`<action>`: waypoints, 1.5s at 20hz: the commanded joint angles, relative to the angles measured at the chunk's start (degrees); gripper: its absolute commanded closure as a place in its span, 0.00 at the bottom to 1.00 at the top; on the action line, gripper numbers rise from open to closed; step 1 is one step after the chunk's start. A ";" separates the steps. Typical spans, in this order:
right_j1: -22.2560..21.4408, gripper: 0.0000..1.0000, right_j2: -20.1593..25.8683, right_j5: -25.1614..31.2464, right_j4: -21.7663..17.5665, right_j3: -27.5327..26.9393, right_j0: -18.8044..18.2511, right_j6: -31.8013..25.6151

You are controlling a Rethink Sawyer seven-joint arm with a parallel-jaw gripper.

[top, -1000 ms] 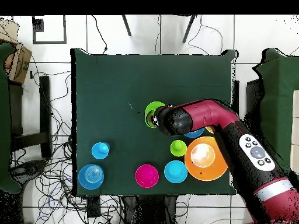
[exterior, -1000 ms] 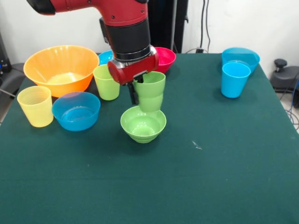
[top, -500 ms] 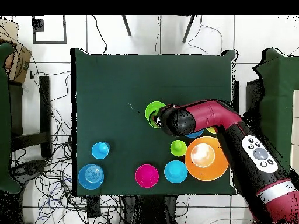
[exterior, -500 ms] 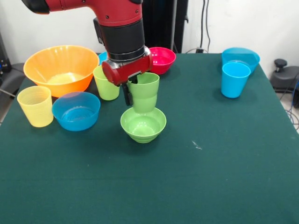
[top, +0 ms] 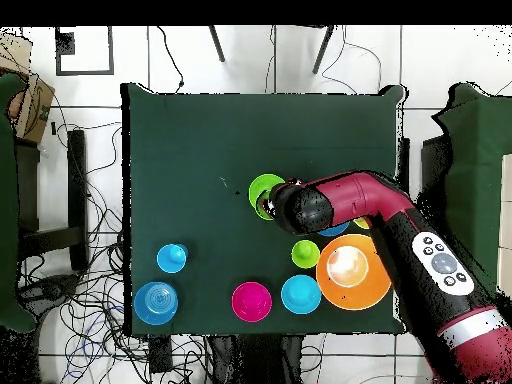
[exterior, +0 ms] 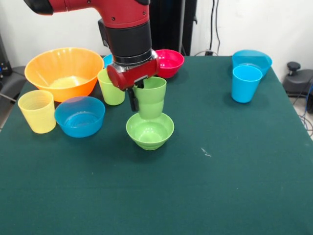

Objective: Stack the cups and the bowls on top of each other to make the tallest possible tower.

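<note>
The gripper (exterior: 139, 100) is clamped on the rim of the green stepped cup (exterior: 150, 98), one dark finger (exterior: 132, 101) showing down the cup's outer left side while the red wrist covers the left part of the rim. The cup is upright, its stepped base held in the air just above the small green bowl (exterior: 150, 130). These two are not stacked; the bowl stands near the middle of the green table (exterior: 220, 171). From overhead the arm (top: 360, 205) hides the cup and only the left part of the green bowl shows. Just left of the wrist in the front view stands the yellow-green cup (exterior: 111, 87), and behind it the big orange bowl (exterior: 64, 72). Nearer the camera on that side sit a blue bowl (exterior: 79, 116) and, beside it, the pale yellow cup (exterior: 37, 111). Behind the arm the red bowl (exterior: 169, 62) sits by the far edge, and a sliver of another blue bowl (exterior: 108, 59) peeks out left of the arm. Well apart, toward the far right corner, the sky blue cup (exterior: 245, 83) stands just in front of a wide blue bowl (exterior: 252, 59).
</note>
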 commanded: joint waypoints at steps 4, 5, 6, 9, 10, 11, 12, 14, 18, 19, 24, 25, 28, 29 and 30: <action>1.67 1.00 -0.25 -0.08 -4.02 -1.36 2.67 -11.05; 1.70 1.00 -0.23 -0.06 -3.98 -1.39 2.62 -11.09; 1.74 1.00 -0.21 0.01 -4.00 -1.48 2.67 -11.21; 1.66 1.00 -0.02 0.61 -4.19 -1.66 2.95 -12.30; 1.64 1.00 -0.03 0.58 -4.07 -1.70 3.00 -12.04; 1.60 1.00 0.00 0.64 -3.96 -1.71 2.97 -12.04; 1.58 1.00 0.03 0.72 -3.88 -1.75 3.03 -12.01; 1.52 1.00 0.16 0.97 -3.70 -1.87 3.08 -12.16; 1.33 1.00 0.02 1.14 -3.85 -1.97 3.30 -12.18; 1.29 1.00 -0.01 1.14 -4.00 -2.00 3.36 -12.34; 0.92 0.00 -0.58 0.90 -4.65 -2.03 3.58 -11.86; 0.78 0.00 -0.61 0.73 -5.00 -1.94 3.69 -11.99; 0.46 0.00 -0.71 1.02 -5.13 -1.78 3.79 -12.22; 0.50 0.00 -0.69 0.92 -5.08 -1.73 3.71 -12.11; 0.54 0.00 -0.68 0.81 -5.03 -1.68 3.63 -11.99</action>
